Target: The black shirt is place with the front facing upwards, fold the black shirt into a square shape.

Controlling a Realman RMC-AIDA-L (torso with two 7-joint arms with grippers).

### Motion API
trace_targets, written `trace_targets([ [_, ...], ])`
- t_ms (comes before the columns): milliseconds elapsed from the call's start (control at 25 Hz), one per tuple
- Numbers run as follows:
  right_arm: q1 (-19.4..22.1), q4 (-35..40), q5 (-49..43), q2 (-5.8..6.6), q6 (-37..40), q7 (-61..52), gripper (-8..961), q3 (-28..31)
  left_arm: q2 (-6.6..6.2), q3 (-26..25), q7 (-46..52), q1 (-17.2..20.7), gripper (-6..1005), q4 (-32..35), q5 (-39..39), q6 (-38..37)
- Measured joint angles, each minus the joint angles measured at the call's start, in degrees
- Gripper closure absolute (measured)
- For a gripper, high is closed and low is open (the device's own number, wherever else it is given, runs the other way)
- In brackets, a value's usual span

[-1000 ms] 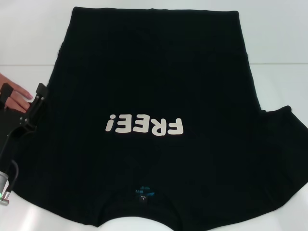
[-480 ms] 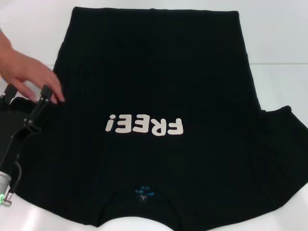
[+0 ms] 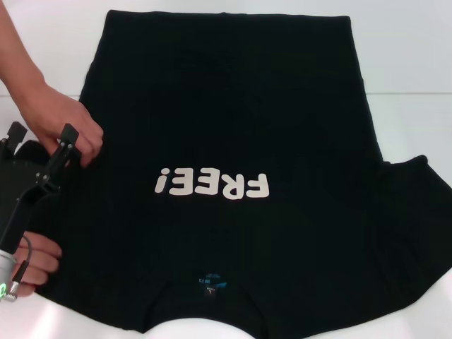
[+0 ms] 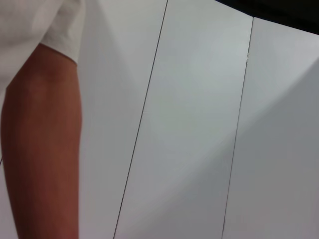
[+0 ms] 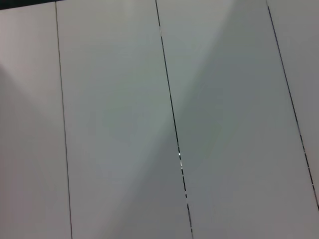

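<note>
While its two black fingers stand spread apart with nothing between them, the left gripper [image 3: 41, 138] sits at the left edge of the head view, just above the left sleeve area of the black shirt [image 3: 233, 120]; its body is a dark, angular block with a cable and a small green light near the lower corner. A person's hand [image 3: 67, 123] reaches in from the upper left and rests on the cloth right beside the gripper's far finger, perhaps gripping the fabric, though the fingertips are too dark against the shirt to be sure; a second hand [image 3: 39, 261] lies lower down at the shirt's edge, partly behind the gripper's body. The shirt is matte, soft-looking cloth, spread flat and face up, collar nearest the robot with a small blue neck label [image 3: 210, 282] inside it; white block lettering [image 3: 212, 185] reads upside down from this side. It lies on a smooth white table [image 3: 409, 63]. The left wrist view shows a bare forearm [image 4: 42, 149] with a white sleeve before pale panels with thin dark seams; the right wrist view shows only such panels, and the right gripper is out of sight.
</note>
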State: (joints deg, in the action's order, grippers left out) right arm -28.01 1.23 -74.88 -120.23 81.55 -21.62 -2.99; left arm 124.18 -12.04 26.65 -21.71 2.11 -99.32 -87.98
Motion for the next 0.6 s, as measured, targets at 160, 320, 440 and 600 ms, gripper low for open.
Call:
trace_targets([
  [160, -0.12, 0.0, 0.0, 0.0, 0.0, 0.0, 59, 0.0, 0.0, 0.0, -0.02, 0.0, 61, 0.0, 0.0, 0.0],
  [320, -0.12, 0.0, 0.0, 0.0, 0.0, 0.0, 59, 0.0, 0.0, 0.0, -0.02, 0.0, 61, 0.0, 0.0, 0.0],
  [440, -0.11, 0.0, 0.0, 0.0, 0.0, 0.0, 59, 0.0, 0.0, 0.0, -0.02, 0.0, 61, 0.0, 0.0, 0.0],
  [600, -0.11, 0.0, 0.0, 0.0, -0.02, 0.0, 59, 0.0, 0.0, 0.0, -0.02, 0.0, 61, 0.0, 0.0, 0.0],
])
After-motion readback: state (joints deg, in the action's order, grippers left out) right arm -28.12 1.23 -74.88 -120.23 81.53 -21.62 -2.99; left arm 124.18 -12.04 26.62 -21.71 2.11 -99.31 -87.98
